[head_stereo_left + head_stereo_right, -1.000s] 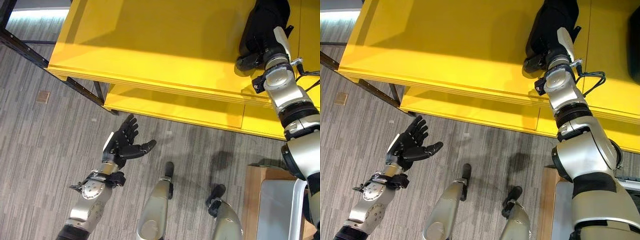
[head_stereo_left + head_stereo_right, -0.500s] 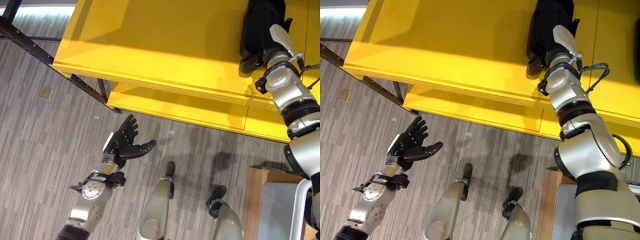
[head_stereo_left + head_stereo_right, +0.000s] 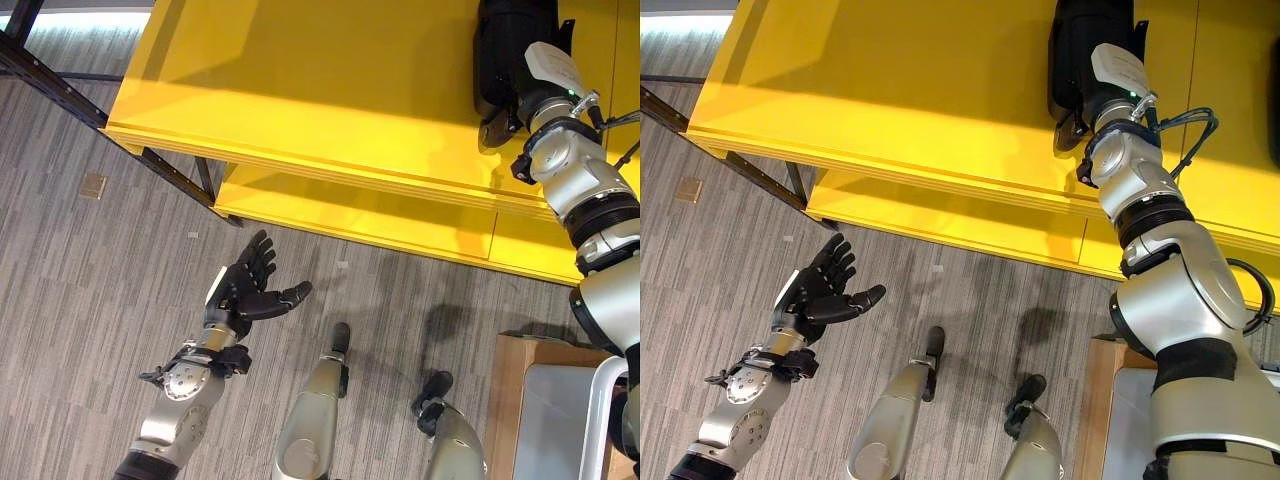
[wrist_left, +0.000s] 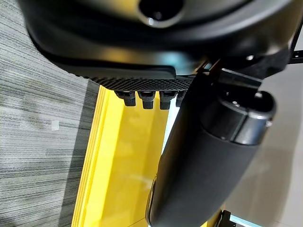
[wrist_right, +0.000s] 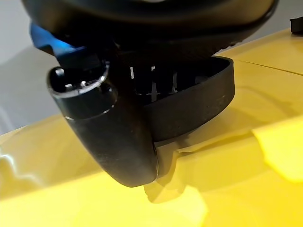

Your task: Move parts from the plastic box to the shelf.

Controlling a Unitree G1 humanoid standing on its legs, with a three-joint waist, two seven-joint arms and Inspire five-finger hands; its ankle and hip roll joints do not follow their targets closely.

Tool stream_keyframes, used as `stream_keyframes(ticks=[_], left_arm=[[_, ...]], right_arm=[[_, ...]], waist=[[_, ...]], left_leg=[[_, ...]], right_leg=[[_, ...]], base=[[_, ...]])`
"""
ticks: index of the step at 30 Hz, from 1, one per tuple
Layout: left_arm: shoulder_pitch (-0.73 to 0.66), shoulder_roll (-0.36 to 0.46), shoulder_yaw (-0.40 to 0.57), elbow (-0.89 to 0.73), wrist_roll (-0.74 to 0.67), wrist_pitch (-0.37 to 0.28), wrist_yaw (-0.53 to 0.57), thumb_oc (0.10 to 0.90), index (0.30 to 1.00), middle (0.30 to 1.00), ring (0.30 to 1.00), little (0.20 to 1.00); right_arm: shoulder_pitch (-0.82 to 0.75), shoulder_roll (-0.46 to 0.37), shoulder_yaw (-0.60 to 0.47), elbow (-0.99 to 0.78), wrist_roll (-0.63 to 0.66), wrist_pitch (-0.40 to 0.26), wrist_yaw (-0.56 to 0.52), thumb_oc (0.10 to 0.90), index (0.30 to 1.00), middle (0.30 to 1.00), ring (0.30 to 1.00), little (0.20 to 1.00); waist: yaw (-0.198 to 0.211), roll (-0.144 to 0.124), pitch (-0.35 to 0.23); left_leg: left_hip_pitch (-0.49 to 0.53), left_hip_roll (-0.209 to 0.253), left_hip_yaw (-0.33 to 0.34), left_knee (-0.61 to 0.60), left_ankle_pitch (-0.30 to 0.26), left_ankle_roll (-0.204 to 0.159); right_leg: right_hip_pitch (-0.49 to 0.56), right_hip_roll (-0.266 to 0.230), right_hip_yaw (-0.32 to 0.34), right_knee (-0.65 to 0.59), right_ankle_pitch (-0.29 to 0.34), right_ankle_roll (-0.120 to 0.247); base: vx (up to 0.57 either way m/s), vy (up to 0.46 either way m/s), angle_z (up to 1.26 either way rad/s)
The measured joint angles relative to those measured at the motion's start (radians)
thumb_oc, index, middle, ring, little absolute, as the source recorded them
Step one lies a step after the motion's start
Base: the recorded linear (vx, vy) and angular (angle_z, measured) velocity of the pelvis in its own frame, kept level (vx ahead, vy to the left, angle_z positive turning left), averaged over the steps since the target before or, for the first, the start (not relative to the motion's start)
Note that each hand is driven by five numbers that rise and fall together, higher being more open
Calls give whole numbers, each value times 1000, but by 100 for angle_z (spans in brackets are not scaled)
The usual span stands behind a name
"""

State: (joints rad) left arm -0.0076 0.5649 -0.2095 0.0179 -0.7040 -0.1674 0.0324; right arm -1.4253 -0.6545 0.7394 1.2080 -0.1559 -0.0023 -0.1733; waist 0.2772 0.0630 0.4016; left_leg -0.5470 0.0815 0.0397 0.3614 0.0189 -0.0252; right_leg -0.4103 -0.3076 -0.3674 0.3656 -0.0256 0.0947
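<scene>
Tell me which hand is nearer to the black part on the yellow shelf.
Right. The right hand is on the black part atop the yellow shelf; the left hand hangs open above the floor.

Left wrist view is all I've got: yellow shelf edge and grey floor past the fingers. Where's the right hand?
Observer: The right hand is up on the top board of the yellow shelf, toward its right end.
Operator: Holding anything?
Observer: Yes. Its thumb and fingers are curled round a black part, which touches the shelf board.
Operator: Where's the box from there?
Observer: The plastic box sits low on the robot's right, beside the right arm. I can't see its contents.
</scene>
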Motion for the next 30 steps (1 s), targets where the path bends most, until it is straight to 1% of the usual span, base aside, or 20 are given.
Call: stream_keyframes(ticks=[1, 2, 5, 15, 20, 21, 22, 26, 30], left_arm=[[0, 0, 0, 0, 0, -3, 0, 900, 1000, 1000, 1000, 1000], [0, 0, 0, 0, 0, -7, 0, 900, 1000, 1000, 1000, 1000], [-4, 0, 0, 0, 0, -9, 1, 900, 1000, 1000, 1000, 1000], [-4, 0, 0, 0, -1, -10, 1, 900, 1000, 1000, 1000, 1000], [-6, 0, 0, 1, -1, -11, 1, 900, 1000, 1000, 1000, 1000], [-8, 0, 0, 1, -1, -11, 2, 900, 1000, 1000, 1000, 1000], [-10, 0, 0, 1, -2, -12, 2, 900, 1000, 1000, 1000, 1000], [-14, 0, 0, 1, -38, -13, 2, 900, 1000, 1000, 1000, 1000], [-17, 2, 0, 1, -38, -13, 3, 900, 1000, 1000, 1000, 1000]], right_arm=[[0, 0, -3, 4, 1, -5, 0, 824, 893, 893, 893, 893], [0, 0, -6, 6, 1, -7, 0, 900, 1000, 1000, 1000, 1000], [-9, 0, -20, 16, 6, -11, -3, 900, 1000, 1000, 1000, 1000], [-9, 7, -51, 12, 105, -7, -2, 900, 1000, 1000, 1000, 1000], [-8, 23, -126, 13, 198, -2, -3, 900, 1000, 1000, 1000, 1000], [-9, 32, -133, 10, 240, 1, -7, 900, 1000, 1000, 1000, 1000], [-8, 39, -133, 1, 252, 6, -7, 900, 1000, 1000, 1000, 1000], [-8, 79, -130, -36, 278, 7, -7, 900, 1000, 1000, 1000, 1000], [-8, 95, -131, -37, 279, 7, -7, 900, 1000, 1000, 1000, 1000]], waist=[[0, 0, 0], [-1, 0, 0], [-2, 0, 0], [-2, 0, 0], [-4, 0, 0], [-5, 0, 0], [-5, 0, 0], [-4, 0, 0], [-2, 0, 0]], left_leg=[[-1, 0, 0, 0, 0, 0], [-2, 0, -1, 1, 0, 0], [-12, 0, -3, 5, 0, 1], [-16, 0, -5, 7, 1, 1], [-28, 2, -6, 11, 1, 1], [-28, 2, -6, 11, 1, 1], [-28, 3, -6, 11, 1, 1], [-28, 3, -6, 11, 1, 1], [-28, 1, -6, 12, 1, 1]], right_leg=[[0, 0, 0, 0, 0, 0], [-1, 0, -1, 0, 0, 0], [-7, 0, -1, 2, 0, 0], [-9, 1, -3, 2, 0, 0], [-21, 3, -3, 3, 1, 0], [-21, 4, -3, 4, 1, 0], [-22, 5, -3, 4, 1, 0], [-22, 4, -3, 4, 1, 0], [-22, 3, -2, 6, 1, 0]], base=[[0, 0, 0], [0, 0, 0], [0, 0, 0], [0, 0, 0], [0, 0, 0], [0, 0, 0], [0, 0, 0], [0, 0, 0], [0, 0, 0]])
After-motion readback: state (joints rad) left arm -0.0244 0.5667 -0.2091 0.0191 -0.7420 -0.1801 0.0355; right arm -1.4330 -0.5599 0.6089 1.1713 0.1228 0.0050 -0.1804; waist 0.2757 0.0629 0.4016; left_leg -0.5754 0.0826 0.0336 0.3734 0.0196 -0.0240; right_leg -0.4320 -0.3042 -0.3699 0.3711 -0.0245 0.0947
